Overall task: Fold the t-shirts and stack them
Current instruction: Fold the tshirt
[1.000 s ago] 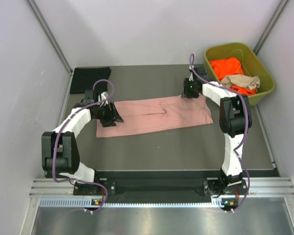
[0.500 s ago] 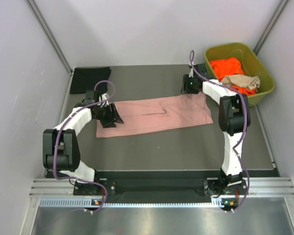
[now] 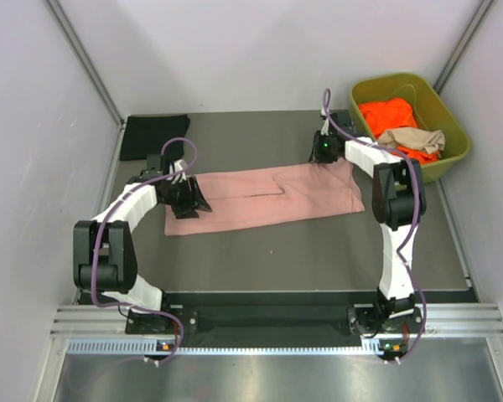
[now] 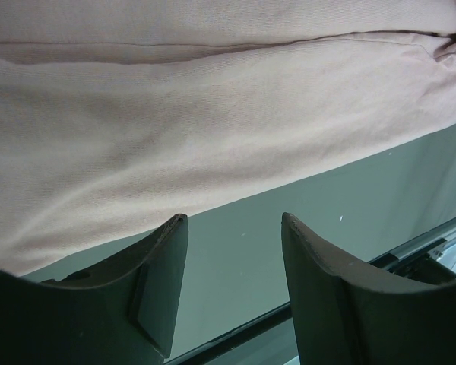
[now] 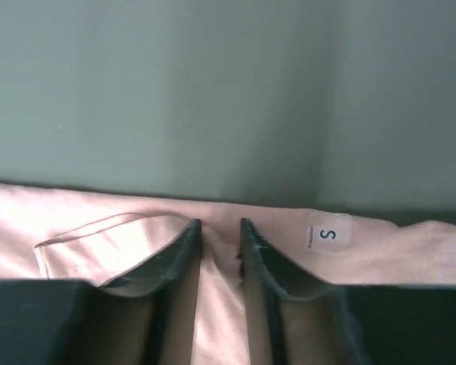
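Top view: I count four t-shirts. One pink t-shirt (image 3: 268, 197) lies partly folded in a long strip across the middle of the frame on the dark table (image 3: 302, 251), running left to right. One black t-shirt (image 3: 155, 136) sits folded at the upper left, well apart from the pink one. In the upper right stands one olive-green bin (image 3: 447, 155), which holds one orange t-shirt (image 3: 388, 112) and one tan t-shirt (image 3: 412, 138) lying on top of the orange.

I have two grippers. My left gripper (image 3: 193, 201) is at the left end of the pink t-shirt. In the left wrist view its two fingers (image 4: 159, 281) stand spread apart with only bare table between them, and the shirt's edge crosses the frame just beyond the tips.

My right gripper (image 3: 323, 156) is at the upper right edge of the pink t-shirt, near the bin. In the right wrist view its two fingers (image 5: 175, 255) are drawn close together, leaving a slim gap with pink cloth showing in it. The view is too close for me to tell whether the cloth is actually clamped. One white size label (image 5: 327, 236) marked S lies just right of the fingers.
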Robot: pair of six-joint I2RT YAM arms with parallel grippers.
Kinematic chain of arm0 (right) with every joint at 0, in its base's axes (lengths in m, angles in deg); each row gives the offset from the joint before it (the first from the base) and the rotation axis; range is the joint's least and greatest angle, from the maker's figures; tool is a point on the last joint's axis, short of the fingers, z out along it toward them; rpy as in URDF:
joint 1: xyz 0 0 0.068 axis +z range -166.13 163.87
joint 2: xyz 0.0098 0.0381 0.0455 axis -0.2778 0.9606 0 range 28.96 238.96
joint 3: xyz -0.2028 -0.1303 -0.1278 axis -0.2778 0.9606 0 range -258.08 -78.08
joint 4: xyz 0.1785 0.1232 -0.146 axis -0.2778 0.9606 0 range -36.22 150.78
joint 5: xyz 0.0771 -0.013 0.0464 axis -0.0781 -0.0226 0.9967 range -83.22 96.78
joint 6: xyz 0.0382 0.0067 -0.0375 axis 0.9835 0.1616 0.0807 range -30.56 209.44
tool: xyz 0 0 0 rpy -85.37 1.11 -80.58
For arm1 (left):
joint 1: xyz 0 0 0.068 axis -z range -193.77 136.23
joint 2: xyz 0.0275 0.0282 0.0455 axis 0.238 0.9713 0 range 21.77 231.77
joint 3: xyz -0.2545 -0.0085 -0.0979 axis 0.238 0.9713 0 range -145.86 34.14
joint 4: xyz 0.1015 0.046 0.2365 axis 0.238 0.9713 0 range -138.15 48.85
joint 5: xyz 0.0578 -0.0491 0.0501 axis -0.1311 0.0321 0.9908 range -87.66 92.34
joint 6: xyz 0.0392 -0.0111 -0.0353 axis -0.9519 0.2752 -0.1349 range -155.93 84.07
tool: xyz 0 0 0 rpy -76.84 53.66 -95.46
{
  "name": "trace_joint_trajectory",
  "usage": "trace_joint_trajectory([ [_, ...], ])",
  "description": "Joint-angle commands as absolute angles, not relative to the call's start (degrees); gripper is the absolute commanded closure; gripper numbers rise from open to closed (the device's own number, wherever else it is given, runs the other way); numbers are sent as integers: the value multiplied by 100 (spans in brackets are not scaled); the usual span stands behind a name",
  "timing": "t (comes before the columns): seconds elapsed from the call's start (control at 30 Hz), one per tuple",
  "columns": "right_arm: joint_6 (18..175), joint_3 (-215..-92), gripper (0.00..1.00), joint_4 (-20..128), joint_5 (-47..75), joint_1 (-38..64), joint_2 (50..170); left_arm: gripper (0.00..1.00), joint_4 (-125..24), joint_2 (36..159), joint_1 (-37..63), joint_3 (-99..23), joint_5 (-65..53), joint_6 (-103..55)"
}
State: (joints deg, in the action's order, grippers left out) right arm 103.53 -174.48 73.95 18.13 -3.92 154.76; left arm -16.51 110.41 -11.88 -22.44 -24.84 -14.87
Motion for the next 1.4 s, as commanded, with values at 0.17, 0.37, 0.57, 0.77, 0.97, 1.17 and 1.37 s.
trace_joint_trajectory([
  [0.17,10570,-17354,97,7005,2057,-426,14885,43,-1694,10983,-1201,-2414,-2544,-1449],
  [0.37,10667,-16704,100,6890,2321,-409,14226,43,-1773,10887,-1201,-2343,-2553,-1335],
  [0.57,10737,-15807,99,6688,2497,-330,13488,43,-1817,10746,-1201,-2264,-2570,-1255],
  [0.77,10798,-15156,97,6635,2646,-207,13083,43,-1765,10500,-1201,-2150,-2509,-1211],
  [0.97,10912,-14550,91,6731,2752,-22,12723,43,-1695,10245,-1201,-2027,-2412,-1203],
  [1.17,10835,-13768,77,6898,2796,-13,11977,43,-1651,10105,-1201,-1913,-2324,-1211],
  [1.37,10473,-14275,66,7240,2892,-214,12280,43,-1677,10087,-1210,-1965,-2271,-1167],
])
